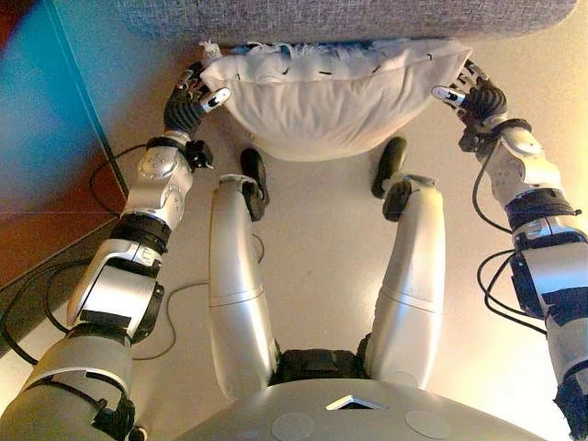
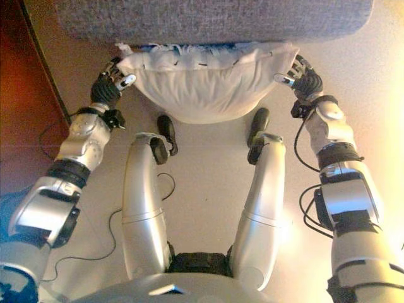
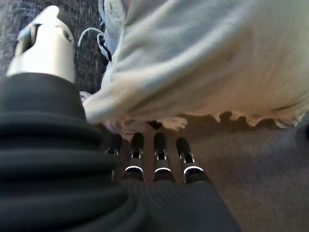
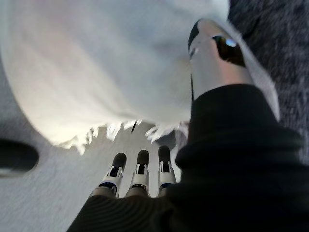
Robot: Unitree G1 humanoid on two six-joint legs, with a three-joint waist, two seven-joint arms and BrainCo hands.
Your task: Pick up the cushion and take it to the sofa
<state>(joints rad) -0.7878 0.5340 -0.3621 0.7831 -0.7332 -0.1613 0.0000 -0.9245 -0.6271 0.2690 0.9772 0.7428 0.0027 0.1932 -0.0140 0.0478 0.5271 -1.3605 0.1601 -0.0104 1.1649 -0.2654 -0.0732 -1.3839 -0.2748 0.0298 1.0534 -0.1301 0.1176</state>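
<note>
A white cushion (image 1: 326,101) with a fringed edge stands on the floor between my two open hands, right against the front of the grey sofa (image 1: 349,18). My left hand (image 1: 193,101) is at the cushion's left end and my right hand (image 1: 473,96) at its right end. In the left wrist view the fingers (image 3: 159,159) lie straight with their tips under the cushion's fringe (image 3: 207,58). The right wrist view shows the same: straight fingers (image 4: 140,174) under the cushion (image 4: 96,63), thumb beside it. I cannot tell whether the cushion touches the sofa seat.
The sofa spans the whole far side. A reddish-brown surface with a teal panel (image 1: 37,138) runs along my left. Pale floor (image 1: 322,239) lies below the cushion and to my right.
</note>
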